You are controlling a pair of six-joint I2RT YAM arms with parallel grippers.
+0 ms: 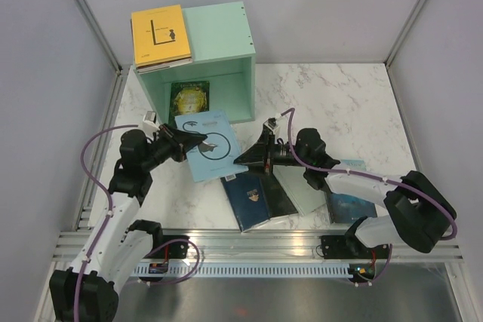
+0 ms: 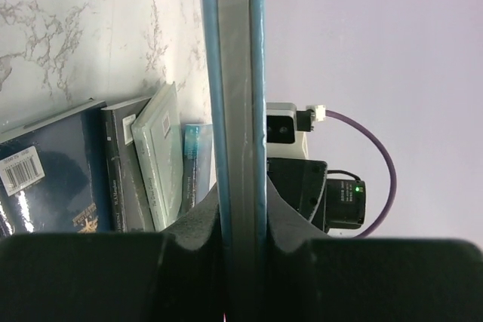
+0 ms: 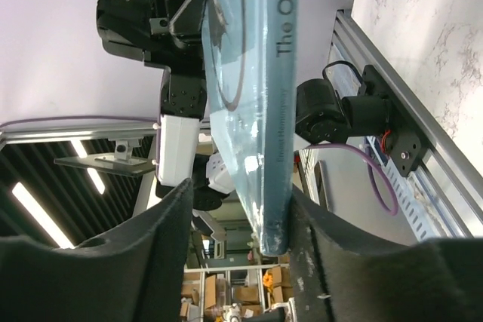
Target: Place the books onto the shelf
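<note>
Left gripper [image 1: 195,141] is clamped on the pale blue book [image 1: 213,151], holding it off the table just in front of the shelf [image 1: 223,32]. The right gripper [image 1: 241,159] is at the opposite edge with its jaws apart around the spine. This looks like a handover, leaving the left arm with the book since it's nearer the opening.

The shelf's open side faces near. A gold-art book [image 1: 189,97] is already inside, and a yellow book [image 1: 159,35] lies on the roof. That one probably needs moving later.

Four more lie near right on the table: navy book [image 1: 245,198], black book [image 1: 276,198], mint book [image 1: 303,191] and teal book [image 1: 352,206].

Only the top view shows the shelf and where everything lies. The left wrist shows the grip itself, with the page edge pinched tight and upright. The right wrist shows a clear gap between one finger [image 3: 162,239] and the cover, so that hand isn't carrying anything. Neither wrist camera sees the shelf.
</note>
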